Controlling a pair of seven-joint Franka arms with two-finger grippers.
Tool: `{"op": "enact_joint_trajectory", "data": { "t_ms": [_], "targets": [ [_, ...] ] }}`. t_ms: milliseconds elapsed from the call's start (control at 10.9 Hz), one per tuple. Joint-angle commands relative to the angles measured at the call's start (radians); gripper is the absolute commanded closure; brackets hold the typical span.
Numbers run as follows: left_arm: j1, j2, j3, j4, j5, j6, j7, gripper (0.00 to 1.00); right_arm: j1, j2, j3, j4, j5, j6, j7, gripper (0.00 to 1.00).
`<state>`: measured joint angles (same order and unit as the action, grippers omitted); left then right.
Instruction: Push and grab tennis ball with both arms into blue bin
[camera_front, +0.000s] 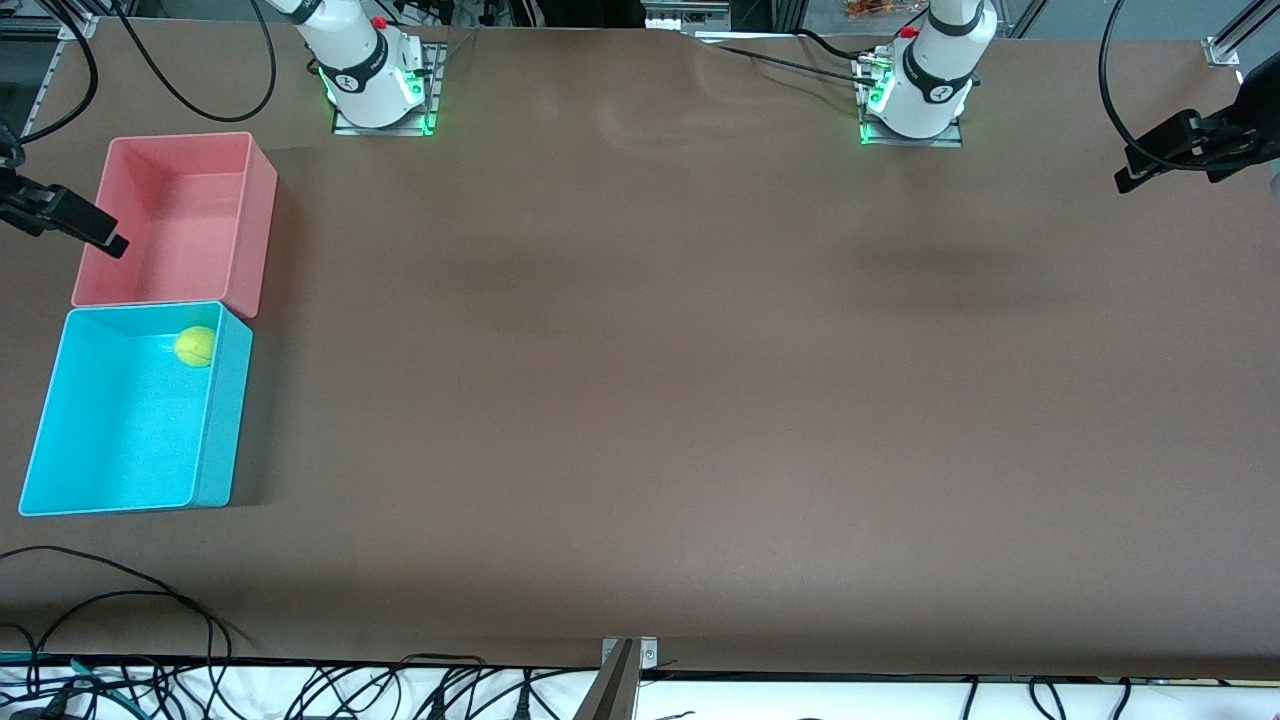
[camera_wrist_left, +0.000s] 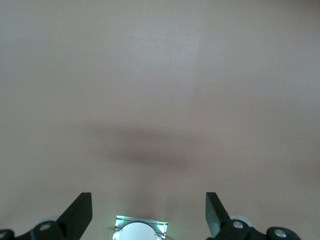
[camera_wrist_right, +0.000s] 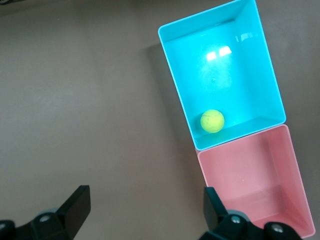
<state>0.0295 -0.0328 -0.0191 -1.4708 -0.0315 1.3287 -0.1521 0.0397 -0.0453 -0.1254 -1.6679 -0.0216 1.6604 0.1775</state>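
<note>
- Pink bin (camera_front: 180, 220): right arm's end of the brown tabletop (camera_front: 650, 400), touching the blue bin (camera_front: 125, 420).
- Tennis ball (camera_front: 195, 346): inside blue bin, seemingly against its wall nearest the pink bin.
- Right gripper (camera_wrist_right: 145, 210): fingers apart, empty, high over bare tabletop beside the bins.
- Left gripper (camera_wrist_left: 149, 212): fingers apart, empty, over bare tabletop.

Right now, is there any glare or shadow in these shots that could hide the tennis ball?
Right wrist view: two bright glare patches sit on the blue bin floor, apart from the tennis ball, which reads clearly. Front view: the ball is sharp, near the bin corner beside the pink bin. Left wrist view: only a soft dark shadow on the bare table.
</note>
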Motion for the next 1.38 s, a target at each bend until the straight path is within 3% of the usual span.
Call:
{"op": "enact_joint_trajectory", "data": {
  "t_ms": [0, 276, 460, 1287],
  "targets": [
    [0.01, 0.007, -0.002, 0.02, -0.011, -0.019, -0.01, 0.0, -0.027, 0.031, 0.018, 0.037, 0.005, -0.022, -0.001, 0.0],
    [0.003, 0.007, -0.002, 0.023, -0.011, -0.019, -0.012, 0.0, -0.034, 0.045, 0.049, 0.062, 0.006, -0.014, 0.005, 0.0],
    [0.001, 0.008, -0.002, 0.024, -0.011, -0.019, -0.012, 0.0, -0.044, 0.041, 0.105, 0.063, 0.011, -0.014, 0.067, 0.0],
    [-0.003, 0.008, -0.005, 0.024, -0.011, -0.019, -0.012, 0.0, -0.038, 0.013, 0.115, 0.062, 0.008, -0.103, 0.057, 0.0]
  ]
}}
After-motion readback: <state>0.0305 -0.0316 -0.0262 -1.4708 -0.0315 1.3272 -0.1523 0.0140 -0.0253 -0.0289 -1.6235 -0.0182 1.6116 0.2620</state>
